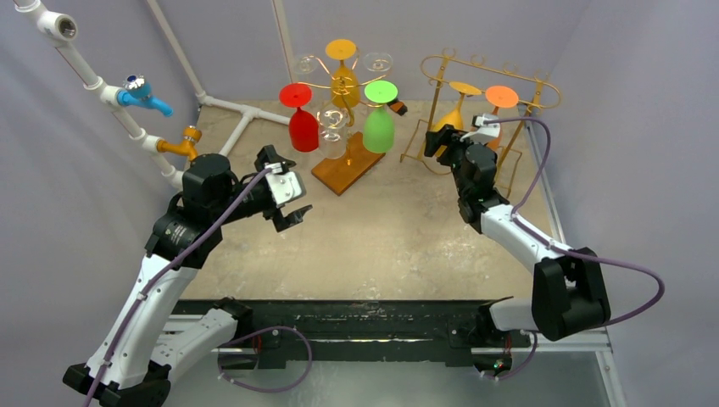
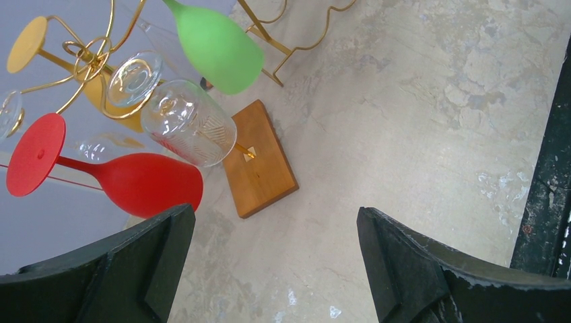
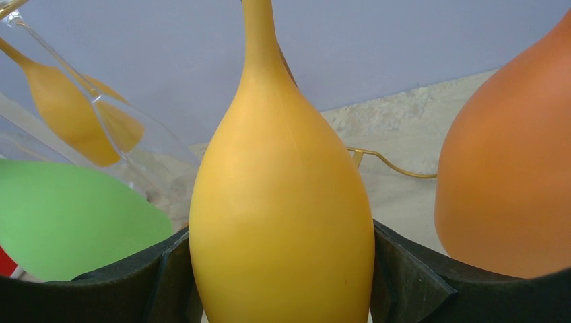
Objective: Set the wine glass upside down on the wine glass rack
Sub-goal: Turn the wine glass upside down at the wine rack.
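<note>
A yellow wine glass (image 3: 281,202) hangs upside down, its foot (image 1: 465,87) up at the top rail of the gold wire wine glass rack (image 1: 543,85) at the back right. My right gripper (image 3: 281,269) is shut on its bowl, both pads pressed against the sides. An orange glass (image 1: 501,96) hangs upside down just to its right, close to the yellow bowl (image 1: 449,119). My left gripper (image 1: 292,185) hovers left of centre over the table, open with nothing between its fingers (image 2: 161,262).
A second gold rack on a wooden base (image 1: 343,165) stands at the back centre with red (image 1: 302,127), green (image 1: 378,127), yellow and clear glasses hanging. White pipes with a blue tap (image 1: 140,93) run along the left wall. A black rail borders the near table edge.
</note>
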